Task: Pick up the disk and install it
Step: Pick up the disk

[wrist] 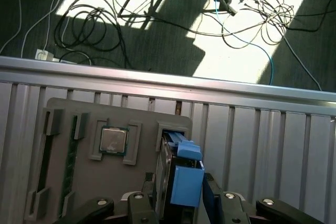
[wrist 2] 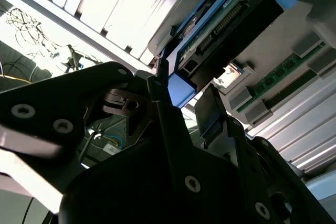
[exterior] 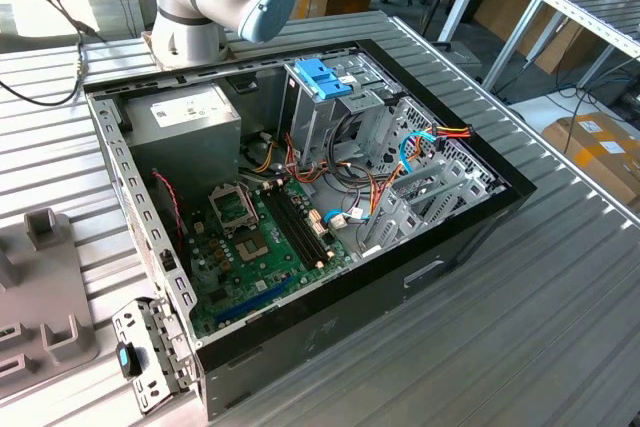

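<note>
**At the parts fixture: disk gripped on edge, not yet installed**

On the grey parts fixture (wrist: 142,111), one disk (wrist: 178,150) is stood on edge in a slot, judged so that both broad faces are offered to a grasp. In the first wrist view, one gripper (wrist: 179,184) is set astride it. Its two fingers (wrist: 208,190) are closed against the blue-railed sides, and the disk is judged clamped while seated in the slot.

One processor chip (wrist: 113,140) is kept in a recess and one memory module (wrist: 67,166) in a groove, both apart from the disk.

In the exterior view, one open computer case (exterior: 400,287) is laid flat on the ribbed table (exterior: 540,347). Its one blue-handled drive cage (exterior: 322,82) is thereby exposed from above.
</note>
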Robot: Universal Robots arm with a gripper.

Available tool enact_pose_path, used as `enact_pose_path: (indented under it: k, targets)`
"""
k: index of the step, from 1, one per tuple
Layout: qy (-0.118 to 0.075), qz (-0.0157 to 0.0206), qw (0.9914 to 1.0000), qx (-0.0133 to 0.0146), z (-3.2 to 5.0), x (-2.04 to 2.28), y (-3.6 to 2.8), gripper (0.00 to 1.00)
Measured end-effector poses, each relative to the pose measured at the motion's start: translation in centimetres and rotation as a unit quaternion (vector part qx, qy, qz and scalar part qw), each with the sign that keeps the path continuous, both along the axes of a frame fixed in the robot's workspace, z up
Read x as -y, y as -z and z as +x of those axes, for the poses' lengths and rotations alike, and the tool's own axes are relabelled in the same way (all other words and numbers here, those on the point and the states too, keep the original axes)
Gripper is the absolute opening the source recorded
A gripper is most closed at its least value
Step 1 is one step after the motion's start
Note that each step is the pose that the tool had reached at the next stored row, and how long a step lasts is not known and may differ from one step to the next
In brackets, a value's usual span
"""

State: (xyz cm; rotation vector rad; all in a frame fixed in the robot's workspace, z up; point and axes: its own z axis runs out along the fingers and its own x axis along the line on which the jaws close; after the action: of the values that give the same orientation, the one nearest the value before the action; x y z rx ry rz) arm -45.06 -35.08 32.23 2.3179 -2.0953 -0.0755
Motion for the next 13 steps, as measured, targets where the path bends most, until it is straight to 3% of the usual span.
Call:
enact_pose_path:
  k: [13]
  targets:
    - [0.0,0.0,1.0,0.0,-0.05,0.0,0.27,0.48]
